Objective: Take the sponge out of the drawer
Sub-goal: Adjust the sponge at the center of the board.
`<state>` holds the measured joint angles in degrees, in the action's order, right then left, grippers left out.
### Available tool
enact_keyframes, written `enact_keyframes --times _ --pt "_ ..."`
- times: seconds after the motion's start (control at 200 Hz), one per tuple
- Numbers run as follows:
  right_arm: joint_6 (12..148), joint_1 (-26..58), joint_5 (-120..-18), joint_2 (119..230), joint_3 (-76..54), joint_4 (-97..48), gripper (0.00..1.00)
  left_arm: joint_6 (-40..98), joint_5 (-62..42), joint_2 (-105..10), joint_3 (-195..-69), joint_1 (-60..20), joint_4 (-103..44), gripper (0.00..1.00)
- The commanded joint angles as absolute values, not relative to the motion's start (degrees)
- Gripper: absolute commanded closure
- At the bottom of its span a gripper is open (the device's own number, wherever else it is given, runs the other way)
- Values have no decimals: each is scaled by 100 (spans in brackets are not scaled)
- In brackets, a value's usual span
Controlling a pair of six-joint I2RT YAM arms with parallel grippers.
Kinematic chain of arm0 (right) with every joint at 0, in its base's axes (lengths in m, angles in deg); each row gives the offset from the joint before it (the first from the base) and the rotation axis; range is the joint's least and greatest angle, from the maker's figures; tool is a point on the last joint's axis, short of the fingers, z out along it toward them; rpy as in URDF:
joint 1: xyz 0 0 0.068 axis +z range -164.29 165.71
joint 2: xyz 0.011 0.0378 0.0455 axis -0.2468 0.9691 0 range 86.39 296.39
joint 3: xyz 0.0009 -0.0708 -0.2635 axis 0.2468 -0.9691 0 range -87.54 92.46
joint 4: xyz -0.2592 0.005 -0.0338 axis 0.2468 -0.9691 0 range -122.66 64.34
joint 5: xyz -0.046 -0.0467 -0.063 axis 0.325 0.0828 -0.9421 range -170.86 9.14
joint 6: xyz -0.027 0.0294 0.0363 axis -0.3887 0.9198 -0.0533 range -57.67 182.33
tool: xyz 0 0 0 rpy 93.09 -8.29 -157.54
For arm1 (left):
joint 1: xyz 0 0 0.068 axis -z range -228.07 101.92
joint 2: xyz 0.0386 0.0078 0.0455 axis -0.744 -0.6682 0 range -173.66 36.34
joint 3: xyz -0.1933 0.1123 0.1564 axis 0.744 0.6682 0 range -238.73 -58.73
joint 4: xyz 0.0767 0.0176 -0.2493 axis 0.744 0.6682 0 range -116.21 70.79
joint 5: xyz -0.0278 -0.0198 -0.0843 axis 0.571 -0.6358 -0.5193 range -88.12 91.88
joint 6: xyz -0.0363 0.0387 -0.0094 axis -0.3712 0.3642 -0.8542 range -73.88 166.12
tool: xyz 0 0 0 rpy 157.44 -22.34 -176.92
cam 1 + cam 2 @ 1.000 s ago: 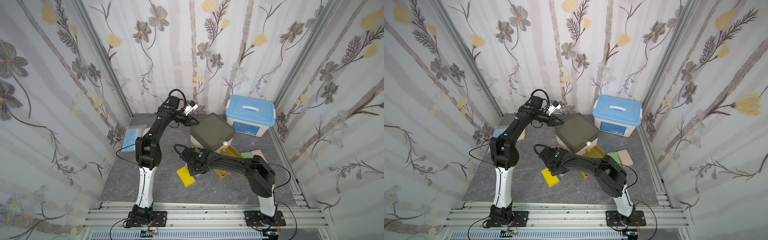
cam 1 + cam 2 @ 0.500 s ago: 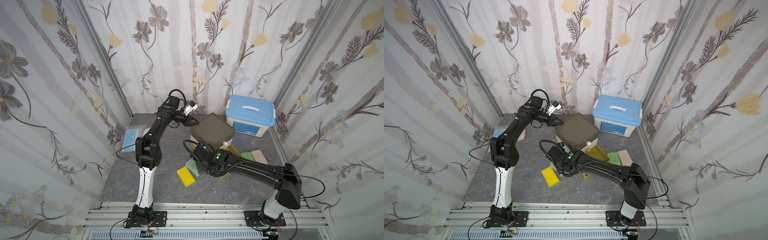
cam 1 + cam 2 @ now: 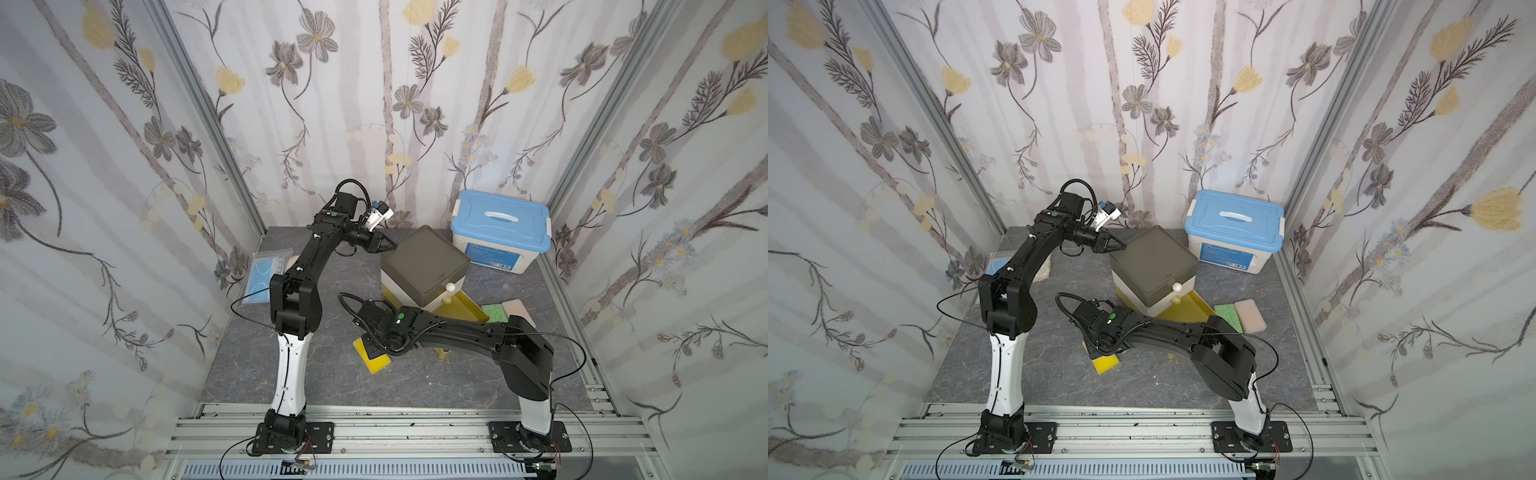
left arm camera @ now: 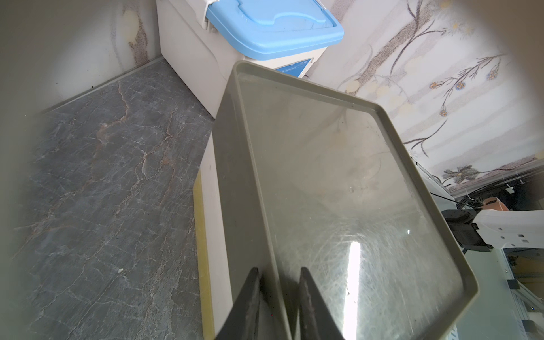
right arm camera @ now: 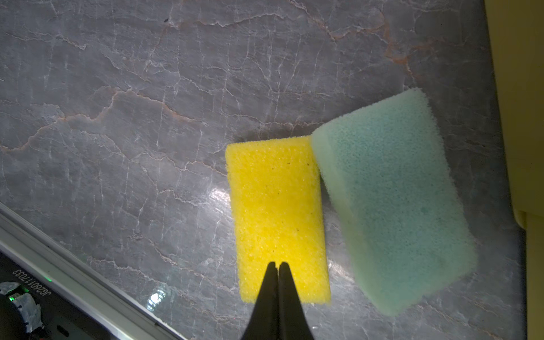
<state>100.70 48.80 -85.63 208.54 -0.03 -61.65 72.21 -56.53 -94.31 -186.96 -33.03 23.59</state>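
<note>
The drawer unit has an olive top, and its yellow bottom drawer is pulled open; no sponge shows in it. My left gripper is shut on the rim of that top, at its far left corner in a top view. A teal sponge and a yellow sponge lie side by side on the table, outside the drawer. My right gripper hovers over the yellow sponge, shut and empty. In both top views the right arm hides the teal sponge.
A green sponge and a pink sponge lie right of the drawer. A blue-lidded box stands at the back right. A plastic bag lies by the left wall. A small yellowish bit of the drawer shows near the right arm.
The right gripper's jaws have closed with nothing between them. Its wrist swung right, then back left over the sponges, covering the teal one from above. The left arm has not moved.
</note>
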Motion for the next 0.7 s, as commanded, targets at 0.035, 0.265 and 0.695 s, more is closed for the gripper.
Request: enact_keyframes --times 0.035,0.265,0.695 --pt "9793 4764 -8424 21077 172 -6127 100 7381 -5441 -9444 -18650 -3313 2837 75" --pt "9561 4494 -8412 21237 208 -6187 100 7398 -5437 -9436 -18653 -3325 2859 75" --pt "9193 4188 -8543 21412 493 -6502 100 7411 -5402 -9423 -18646 -3325 2872 75"
